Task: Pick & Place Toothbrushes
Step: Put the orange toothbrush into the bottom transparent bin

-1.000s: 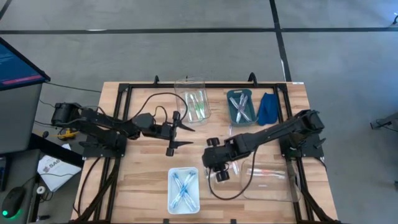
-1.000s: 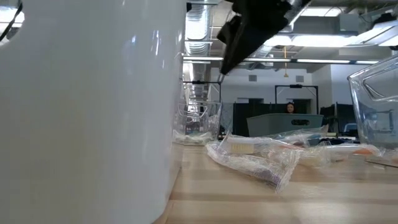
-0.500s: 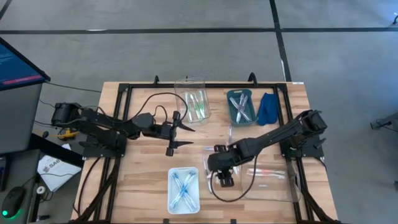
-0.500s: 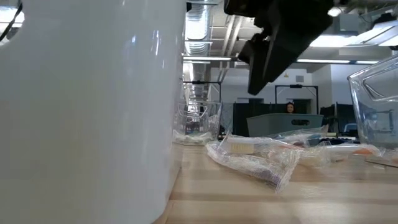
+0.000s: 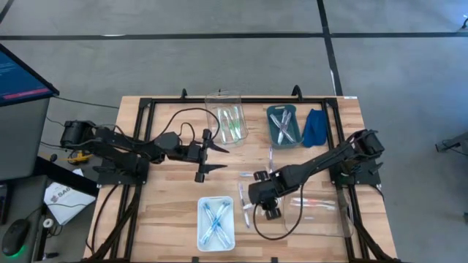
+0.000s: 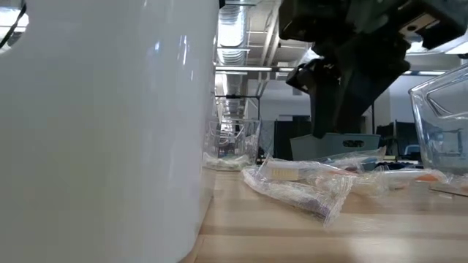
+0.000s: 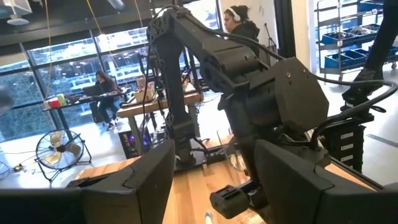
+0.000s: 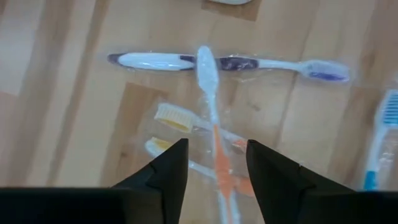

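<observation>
Several wrapped toothbrushes lie loose on the wood in the middle of the table: an orange-handled one (image 8: 216, 134), a purple-and-white one (image 8: 227, 63) lying crosswise beyond it, and two with yellow bristles (image 8: 176, 118). My right gripper (image 8: 216, 165) hangs open just above them (image 5: 244, 197), pointing steeply down, with the orange handle showing in the gap between its fingers; in the low view it (image 6: 333, 124) is clear of the pile (image 6: 300, 183). My left gripper (image 5: 219, 159) waits open, held level above the table's left middle.
A clear tub (image 5: 227, 120) with green toothbrushes, a teal tray (image 5: 272, 126) with more and a folded blue cloth (image 5: 316, 126) stand at the far side. A white tray (image 5: 202, 226) of blue toothbrushes sits at the near edge. A clear tub (image 5: 322, 212) stands at the near right.
My right gripper has come down and shifted a little toward the table's near right, from beside the loose toothbrushes to right over them. The toothbrushes have not moved.
</observation>
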